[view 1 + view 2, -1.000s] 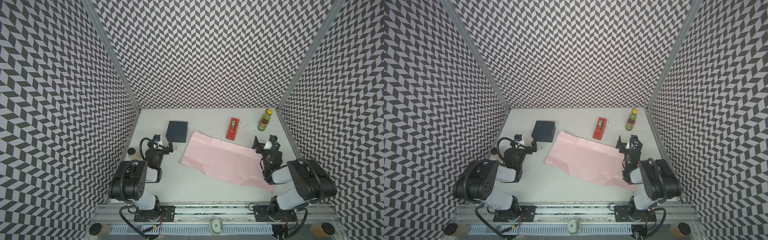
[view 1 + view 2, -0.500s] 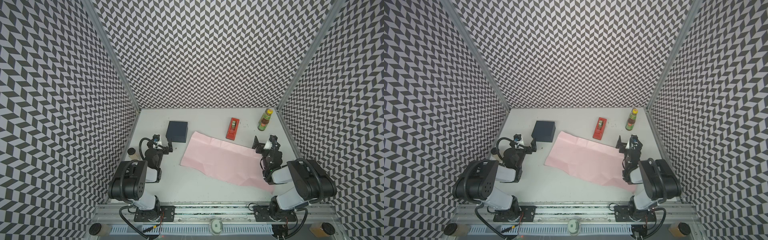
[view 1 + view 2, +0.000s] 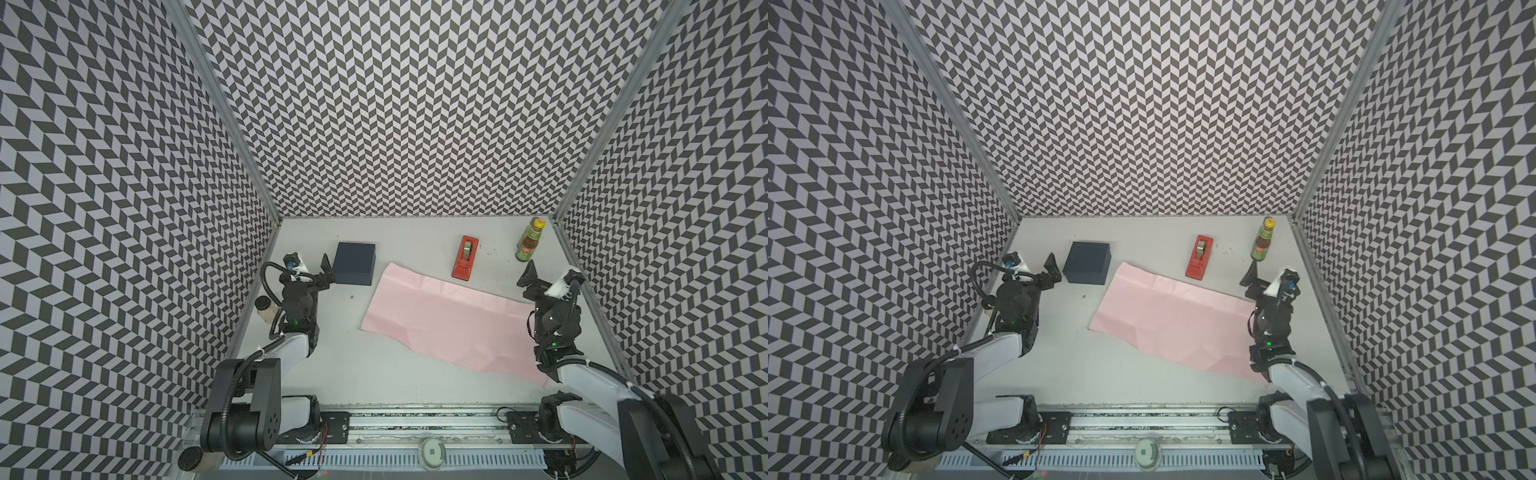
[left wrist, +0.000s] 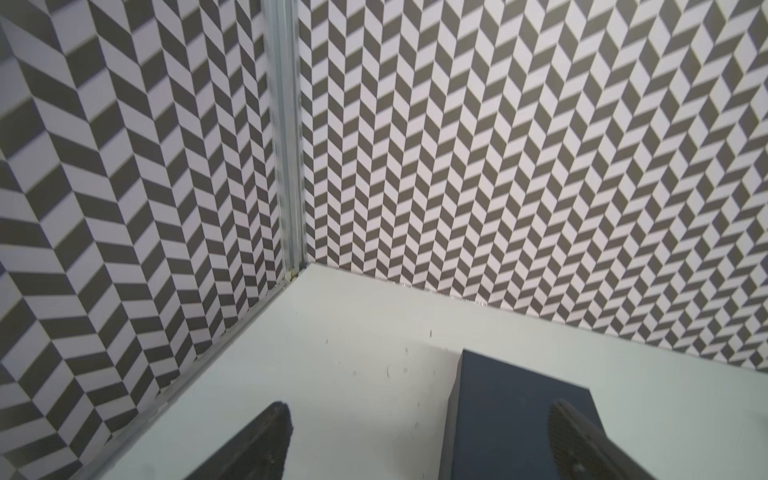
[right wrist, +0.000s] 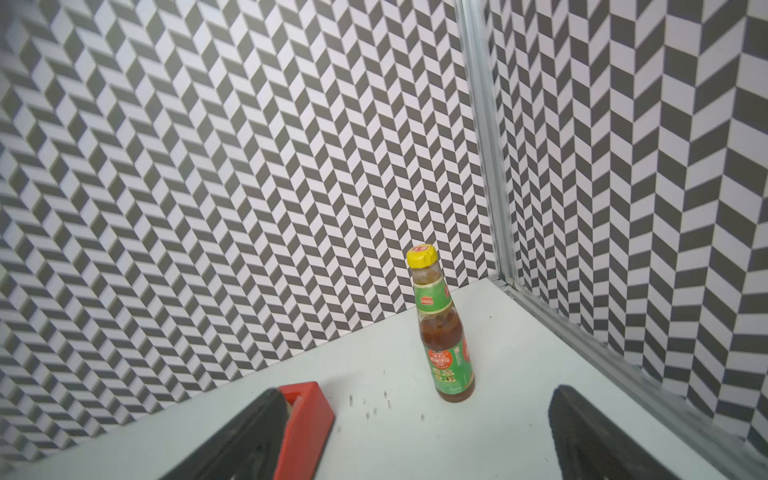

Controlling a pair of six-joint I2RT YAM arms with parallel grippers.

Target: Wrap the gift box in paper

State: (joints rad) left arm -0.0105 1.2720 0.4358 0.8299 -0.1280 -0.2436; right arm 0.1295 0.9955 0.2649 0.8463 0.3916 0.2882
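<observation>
- Both arms are moving: my left gripper [image 4: 419,453] and right gripper [image 5: 419,440] are gaping wide, empty (wrapping is not starting yet).
- Gift box [image 3: 354,263] is sitting near the table's [image 3: 332,365] far-left corner, just beside the paper [image 3: 446,320].

Dispenser: red plastic tape dispenser [image 3: 465,258], narrow wedge shape with a tape roll at its far end. It lies flat toward the back, right of centre.
Bottle: glass sauce bottle [image 3: 528,246] with yellow cap, green label and brown contents. It stands upright near the back right corner, apart from the dispenser.
Bench: white flat bench [image 3: 415,237], with dark specks [image 5: 351,400] scattered between dispenser and bottle.
Walls: grey-and-white chevron panels [image 3: 415,104] on three sides, aluminium posts [image 4: 286,137] at the corners.
Jar: small tan cylinder [image 3: 268,311] by the left wall, detail too small to read.
</observation>
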